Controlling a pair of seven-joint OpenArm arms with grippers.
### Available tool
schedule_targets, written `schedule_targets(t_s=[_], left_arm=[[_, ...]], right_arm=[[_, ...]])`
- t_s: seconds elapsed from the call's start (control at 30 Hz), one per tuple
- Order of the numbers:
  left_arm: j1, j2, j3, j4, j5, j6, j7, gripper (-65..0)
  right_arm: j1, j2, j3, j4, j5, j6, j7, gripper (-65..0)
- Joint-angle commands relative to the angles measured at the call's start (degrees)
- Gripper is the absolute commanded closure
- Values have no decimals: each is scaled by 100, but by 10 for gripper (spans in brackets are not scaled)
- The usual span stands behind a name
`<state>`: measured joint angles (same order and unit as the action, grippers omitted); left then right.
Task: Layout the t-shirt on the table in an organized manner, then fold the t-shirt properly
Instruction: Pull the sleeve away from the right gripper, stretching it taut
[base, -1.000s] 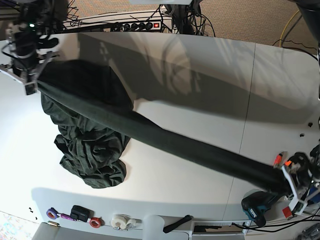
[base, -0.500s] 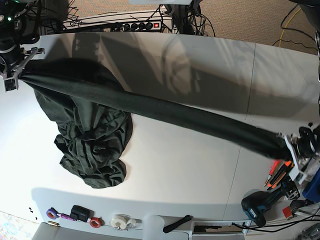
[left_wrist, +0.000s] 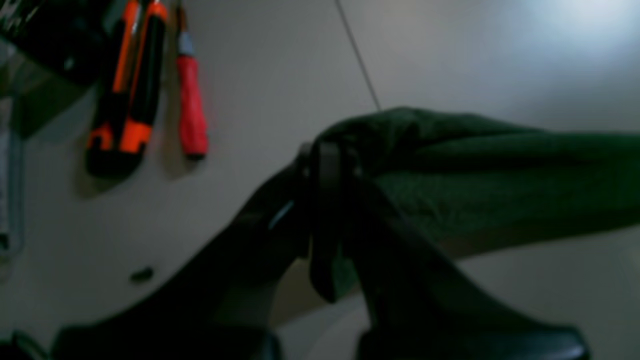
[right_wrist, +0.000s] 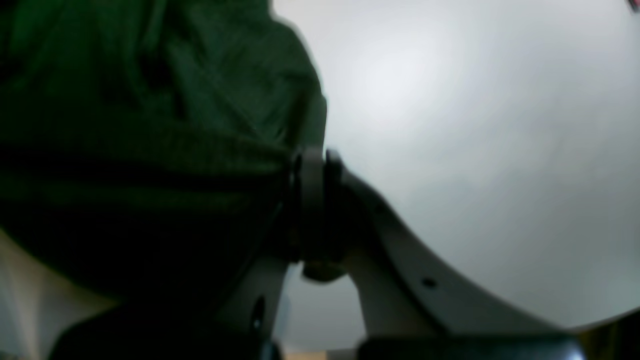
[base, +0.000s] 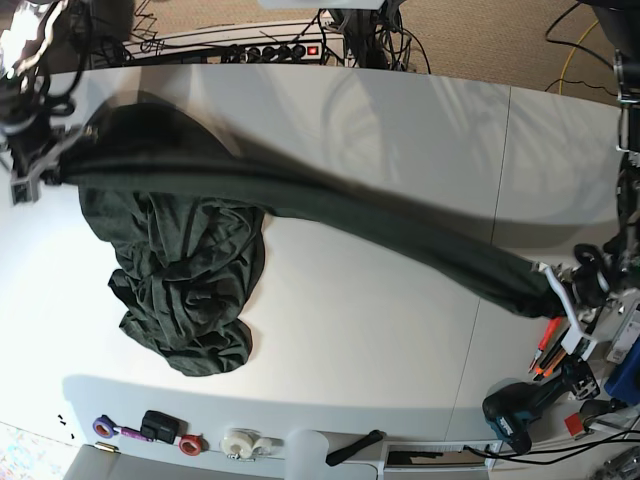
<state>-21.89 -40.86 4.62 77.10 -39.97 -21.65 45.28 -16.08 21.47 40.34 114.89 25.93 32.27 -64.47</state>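
The dark green t-shirt (base: 190, 260) is stretched as a long band across the white table (base: 400, 130), its bulk heaped in folds at the left. My left gripper (base: 556, 288) is shut on the band's right end, at the table's right side; the left wrist view shows its fingers (left_wrist: 325, 200) pinching the t-shirt (left_wrist: 500, 185). At the far left, my right gripper (base: 50, 165) is shut on the other end. In the right wrist view its fingers (right_wrist: 312, 210) clamp the t-shirt (right_wrist: 150, 165) above the table (right_wrist: 475, 150).
Orange and red hand tools (base: 548, 350) and a teal drill (base: 512, 418) lie at the table's right front, the tools (left_wrist: 135, 90) also showing in the left wrist view. Tape rolls (base: 240, 442) and small items line the front edge. A power strip (base: 270, 48) sits behind the table.
The stretched band has sagged lower and blurred with motion. My left gripper has dropped slightly and moved a little inward. My right gripper has shifted down at the far left.
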Motion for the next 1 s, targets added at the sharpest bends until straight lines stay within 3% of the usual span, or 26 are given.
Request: schedule_targets(t_s=[0.0,0.13,0.3,0.5,0.57,0.67,0.83,0.97], left_arm=[[-240,-35,-74,92,66,109,-227,0],[-494,146,-74,92,431,393,-455,0],[-872,144,-76,92,857,737,-389,0],[-883,-92,-76,92,697,802,17,0],[-758,-168,-76,92,490,629,131,0],[-487,-210,-81,92,85,328,343,0],[195,-221,-186,127,-621,-323,743,0],[765,-214,-1062,345,-1421,-678,1095,0]], right_arm=[[267,225,46,-125,-24,4,116,0],[1279,640,-184,-988,-22,7,37,0],[2468,1327,-1130,-1965,-39,-15,46,0],[3622,1941,-1923,-2551,-39,-170,-144,0],[3705,2090,-1904,-2516,173,-188,-459,0],[3526,2168,-1563,-2354,1082,-164,-811,0],[2557,2146,-616,-1672,2389,-63,-1322,0],[1707,1897,15,-1141,2826,160,-1508,0]])
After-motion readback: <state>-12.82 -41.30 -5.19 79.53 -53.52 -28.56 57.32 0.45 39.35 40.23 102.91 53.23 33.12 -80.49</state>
